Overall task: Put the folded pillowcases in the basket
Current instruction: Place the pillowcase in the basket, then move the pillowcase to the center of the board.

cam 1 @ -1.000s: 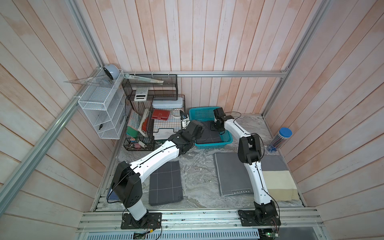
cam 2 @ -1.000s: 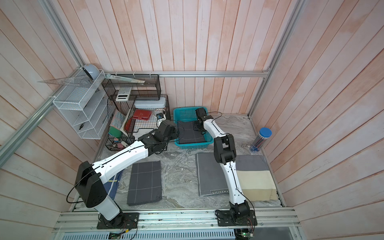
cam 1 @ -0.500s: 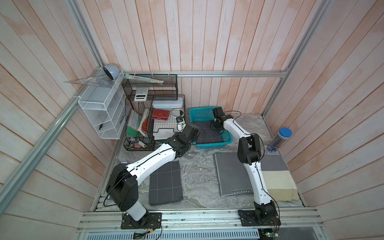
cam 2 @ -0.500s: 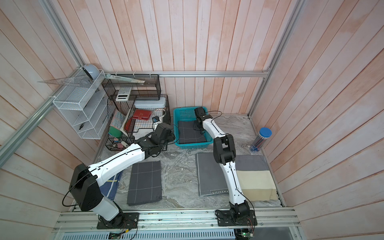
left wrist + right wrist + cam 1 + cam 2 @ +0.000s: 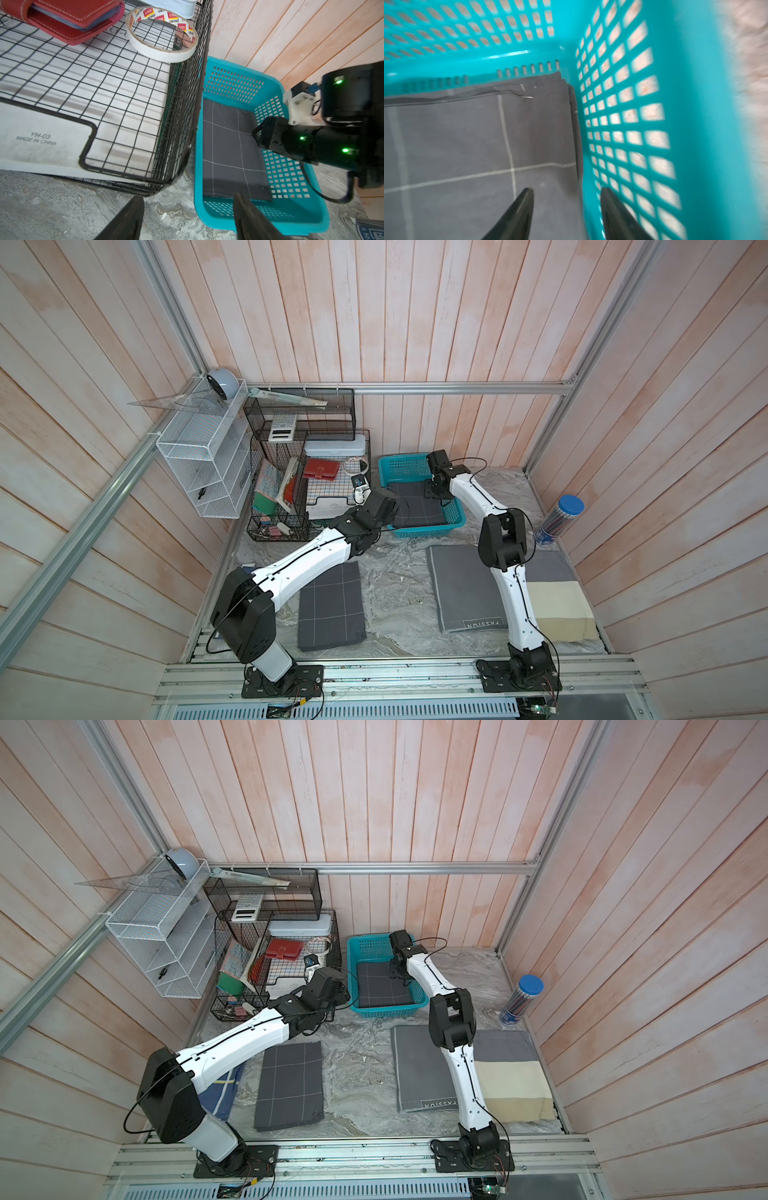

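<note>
Grey folded pillowcase (image 5: 415, 506) is lying inside the turquoise basket (image 5: 405, 470); left fingers (image 5: 124, 220) and right fingers (image 5: 517, 214) are standing wide, empty.

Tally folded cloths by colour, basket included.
Dark grey checked cloths: 2, one in the basket, one on the table
Plain grey cloth: 1
Cream cloth: 1
Total: 4
Blue item under the left arm: too hidden to class.

The pillowcase (image 5: 415, 506) lies in the basket (image 5: 405, 467) — organiser (image 5: 328, 485) just left.
</note>
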Available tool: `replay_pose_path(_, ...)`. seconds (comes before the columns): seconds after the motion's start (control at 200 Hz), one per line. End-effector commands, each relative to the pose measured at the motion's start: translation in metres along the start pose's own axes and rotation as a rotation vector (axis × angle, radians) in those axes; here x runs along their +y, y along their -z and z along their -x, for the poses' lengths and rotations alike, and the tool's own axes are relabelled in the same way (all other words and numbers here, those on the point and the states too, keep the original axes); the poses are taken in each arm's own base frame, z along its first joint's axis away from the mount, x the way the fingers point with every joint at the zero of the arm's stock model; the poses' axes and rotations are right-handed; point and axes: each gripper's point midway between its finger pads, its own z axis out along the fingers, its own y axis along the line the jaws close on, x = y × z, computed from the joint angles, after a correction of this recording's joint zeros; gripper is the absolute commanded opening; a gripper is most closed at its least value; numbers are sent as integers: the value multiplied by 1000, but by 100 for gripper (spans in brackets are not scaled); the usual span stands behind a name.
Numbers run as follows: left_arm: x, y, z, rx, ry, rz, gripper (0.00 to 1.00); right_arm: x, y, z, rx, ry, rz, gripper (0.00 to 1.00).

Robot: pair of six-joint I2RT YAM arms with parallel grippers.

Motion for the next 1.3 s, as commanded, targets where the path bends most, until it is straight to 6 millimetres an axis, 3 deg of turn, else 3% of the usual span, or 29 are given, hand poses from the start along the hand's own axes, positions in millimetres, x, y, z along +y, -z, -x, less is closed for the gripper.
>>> replay_pose_path(0.0, 9, 24, 10, -6, 4, -19, 75, -4, 99, 32, -99, 23, 33, 60)
replay_pose_path(0.13, 30, 39, 1, -2, -14, -14, 79, -14, 147, 3, -78, 48, 42, 60)
replay_pose_path(0.195, 47, 45, -10, 3, -20, 7, 81, -18, 159, -26, -64, 42, 59, 60)
replay_pose_path(0.285, 68, 52, -29, 27, -23, 11, 84, -24, 168, -85, -43, 14, 85, 60)
replay_pose_path(0.32, 75, 55, -38, 43, -23, 8, 84, -24, 176, -95, -66, 5, 98, 60)
replay_pose_path(0.465, 98, 66, -67, 81, 0, -10, 86, -37, 181, -169, -69, 39, 50, 60)
replay_pose_path(0.645, 109, 71, -90, 98, 64, -40, 89, -54, 173, -234, 14, 3, 20, 61)
replay_pose_path(0.775, 103, 71, -103, 115, 78, -64, 91, -60, 155, -263, 57, -24, 20, 62)
replay_pose_path(0.925, 98, 69, -115, 142, 70, -71, 92, -52, 132, -285, 151, -17, 24, 65)
replay_pose_path(1.12, 101, 66, -128, 164, 65, -56, 93, -24, 106, -309, 267, 123, -16, 80)
replay_pose_path(1.295, 115, 61, -141, 187, 67, 6, 93, 29, 109, -324, 277, 222, 51, 81)
